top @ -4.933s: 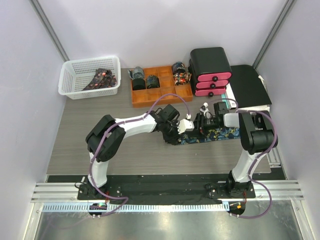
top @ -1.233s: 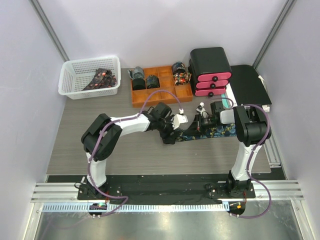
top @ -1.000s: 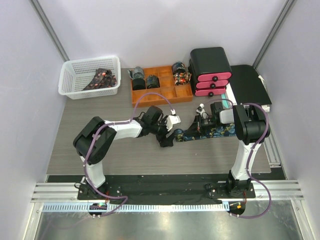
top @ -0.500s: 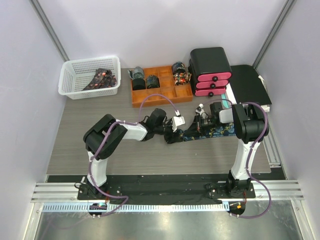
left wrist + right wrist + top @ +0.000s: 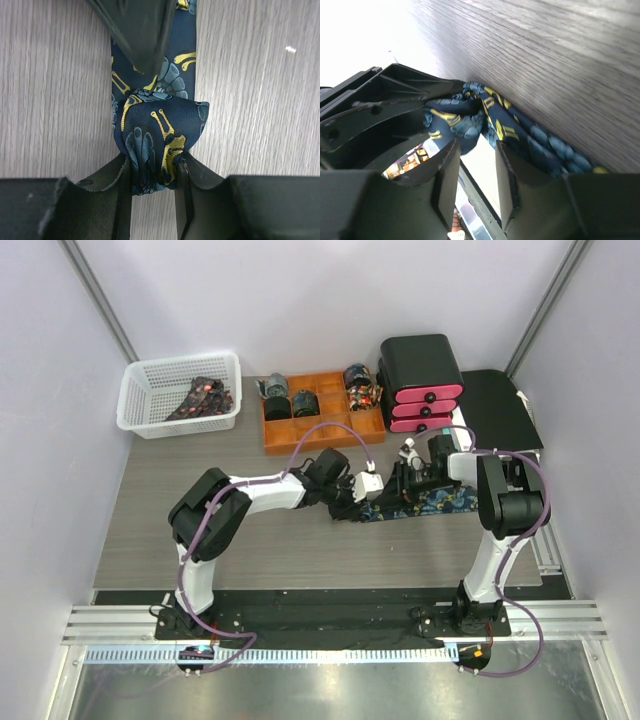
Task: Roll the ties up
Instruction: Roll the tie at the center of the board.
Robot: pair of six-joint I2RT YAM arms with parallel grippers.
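Left gripper: jaws nearly together, pinching the folded end of the tie. The cloth bunches into a small puffy fold between the two black fingers. Fingers are matte black with flat inner faces.

Right gripper: jaws part way apart, with light showing through the gap. Nothing is clamped. The tie's fold sits right at the fingertips, close against the left gripper's black body. In the left wrist view one right finger lies on top of the tie band just beyond the fold.

The tie is in the middle-right of the table, between the two grippers. The rest of its length lies flat toward the right arm. Fabric is smooth and woven with a slight sheen, dark navy with teal petal shapes and gold-yellow line motifs. It is a narrow band, doubled over at the pinched end.

The table top is grey wood-grain laminate with streaks running crosswise.

At the back, an orange tray with square compartments holds rolled ties, which are dark coils. Back left is a white plastic basket with lattice walls, and loose ties, dark with red specks, are heaped inside. Back right is a black drawer unit with rounded corners and three pink fronts with dark knobs. A flat black pad lies beside it.
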